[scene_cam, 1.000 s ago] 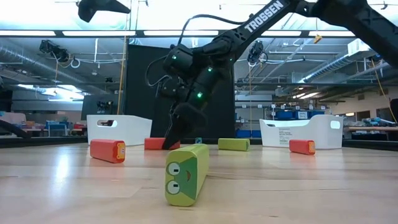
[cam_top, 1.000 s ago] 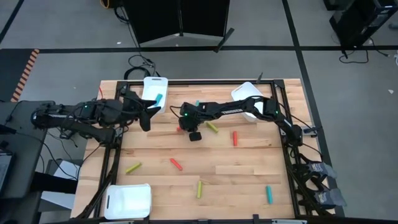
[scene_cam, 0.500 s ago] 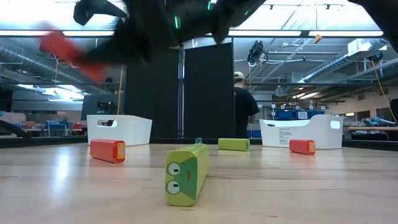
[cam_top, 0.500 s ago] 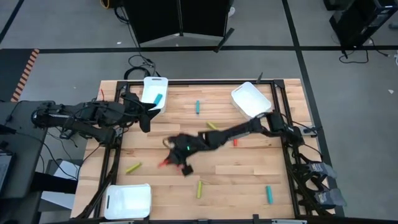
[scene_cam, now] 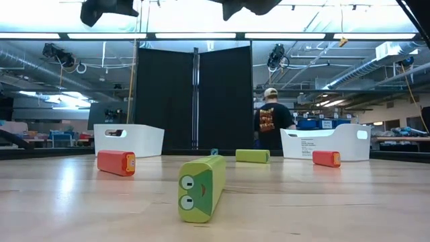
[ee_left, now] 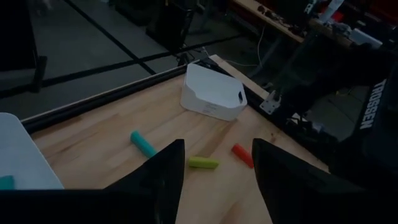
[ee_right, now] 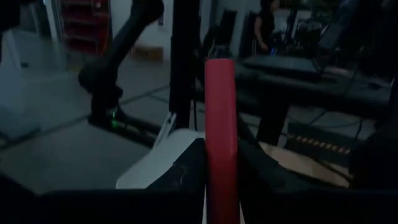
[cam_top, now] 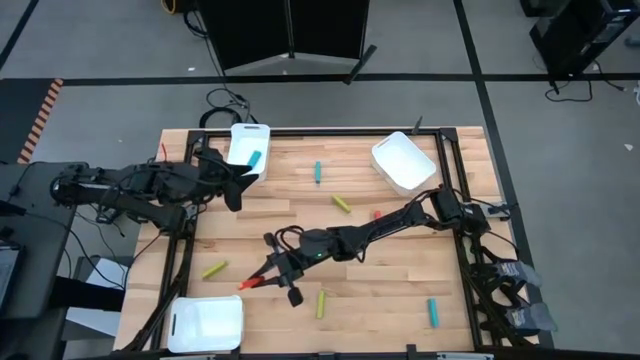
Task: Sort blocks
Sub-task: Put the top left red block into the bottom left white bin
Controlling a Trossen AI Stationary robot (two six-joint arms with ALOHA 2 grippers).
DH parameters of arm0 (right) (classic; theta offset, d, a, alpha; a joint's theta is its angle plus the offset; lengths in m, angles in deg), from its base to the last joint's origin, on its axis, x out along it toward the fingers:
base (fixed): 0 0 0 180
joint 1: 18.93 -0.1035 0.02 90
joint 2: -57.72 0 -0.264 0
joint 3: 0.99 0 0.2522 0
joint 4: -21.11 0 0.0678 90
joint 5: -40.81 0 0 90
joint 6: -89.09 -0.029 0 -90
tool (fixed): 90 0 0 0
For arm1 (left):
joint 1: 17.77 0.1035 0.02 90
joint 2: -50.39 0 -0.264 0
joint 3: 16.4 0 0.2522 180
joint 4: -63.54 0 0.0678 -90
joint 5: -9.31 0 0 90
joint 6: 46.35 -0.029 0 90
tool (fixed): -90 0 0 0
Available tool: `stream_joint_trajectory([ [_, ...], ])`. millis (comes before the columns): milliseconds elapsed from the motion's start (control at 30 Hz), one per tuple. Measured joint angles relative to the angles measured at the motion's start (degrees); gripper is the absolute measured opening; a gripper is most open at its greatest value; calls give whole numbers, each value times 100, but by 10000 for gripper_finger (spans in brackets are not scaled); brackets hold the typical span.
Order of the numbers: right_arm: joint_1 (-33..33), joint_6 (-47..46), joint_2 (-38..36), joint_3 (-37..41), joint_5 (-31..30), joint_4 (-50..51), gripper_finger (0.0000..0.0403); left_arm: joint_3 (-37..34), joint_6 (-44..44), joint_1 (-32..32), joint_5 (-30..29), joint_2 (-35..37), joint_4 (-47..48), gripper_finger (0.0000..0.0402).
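Observation:
My right gripper [cam_top: 262, 280] reaches across to the table's near left and is shut on a red block [cam_top: 248, 284], beside the near-left white tray [cam_top: 205, 322]. In the right wrist view the red block [ee_right: 220, 118] stands out between the two fingers. My left gripper [cam_top: 237, 186] hangs open and empty by the far-left white tray [cam_top: 243, 140], which holds a teal block [cam_top: 255, 160]. Loose blocks lie flat on the table: teal [cam_top: 317, 172], yellow-green [cam_top: 342, 204], red [cam_top: 378, 214], yellow-green [cam_top: 213, 269], yellow-green [cam_top: 320, 303], teal [cam_top: 433, 312]. My right gripper pinches the red block between its two fingers [ee_right: 186, 168], on the block's long sides near one end [ee_right: 221, 165]. The rest of the block sticks out past the fingertips, toward the table's left. The block is lifted clear of the table.
A third white tray [cam_top: 405, 160] stands at the far right. In the low view a red block [scene_cam: 115, 163] and a yellow-green block [scene_cam: 199, 188] lie near the camera. A person [scene_cam: 272, 124] stands in the room behind the table. My right arm [cam_top: 380, 230] spans the table's middle.
My right gripper has taken the red block up from the table's far middle and carried it, lifted clear, toward the near edge and the left, close to the near-left tray. My left arm has kept still.

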Motion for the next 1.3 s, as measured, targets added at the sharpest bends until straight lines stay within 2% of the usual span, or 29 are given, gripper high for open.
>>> stream_joint_trajectory([
  [133,-51,-119,39,-143,-1,-252,70,0,-114,0,0,0,-180,195],
  [233,-112,-243,379,-693,184,-243,70,0,-238,2,-4,0,-297,195],
  [600,-247,-327,2219,-3995,735,1353,70,0,-315,2,-13,7,-473,195],
  [833,-213,-740,2578,-3893,600,1123,70,0,-328,2,-13,7,-476,195],
  [1300,-172,-637,3194,-4063,226,675,70,2,-361,2,-15,0,-501,195],
])
